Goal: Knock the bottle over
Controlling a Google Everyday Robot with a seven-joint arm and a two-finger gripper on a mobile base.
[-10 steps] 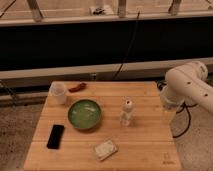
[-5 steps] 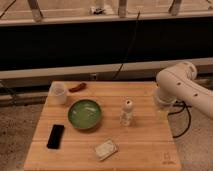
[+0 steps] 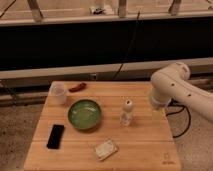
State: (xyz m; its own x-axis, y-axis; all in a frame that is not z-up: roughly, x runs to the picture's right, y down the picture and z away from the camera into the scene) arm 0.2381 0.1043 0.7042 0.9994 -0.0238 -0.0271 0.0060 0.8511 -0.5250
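— What sort of place is this?

— A robot lab or test room, by the look of it. A white robot arm [image 3: 172, 85] reaches in from the right. Its gripper [image 3: 159, 115] hangs over the right edge of a plain wooden desk [image 3: 145, 152].

— What else says so?

— Black cables [image 3: 129, 42] run down a dark panel [image 3: 65, 47] behind the desk, and metal frame legs [image 3: 34, 9] stand on a ledge above it. The floor [image 3: 17, 132] is hard and speckled. Small props lie spread on the desk: a green bowl [image 3: 84, 114], a phone [image 3: 55, 136] and a cup [image 3: 59, 93].
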